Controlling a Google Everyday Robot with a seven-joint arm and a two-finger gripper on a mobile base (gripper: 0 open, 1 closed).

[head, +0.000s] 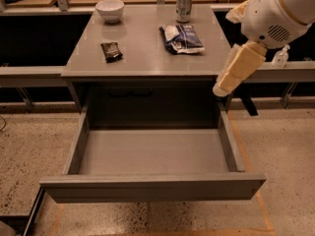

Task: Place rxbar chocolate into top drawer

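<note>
The rxbar chocolate (111,51), a small dark wrapper, lies flat on the left part of the grey table top (142,63). The top drawer (152,187) is pulled wide open below the table, and its smooth grey bottom is bare. My arm comes in from the upper right. Its cream-covered end with the gripper (220,88) hangs beside the table's right front corner, above the drawer's right side wall. It is far from the rxbar and I see nothing in it.
On the table stand a white bowl (110,10) at the back left, a soda can (184,5) at the back, and a crinkled blue-and-white bag (182,37) right of the middle. A small clear bottle (280,57) stands on the ledge at the right. Speckled floor surrounds the drawer.
</note>
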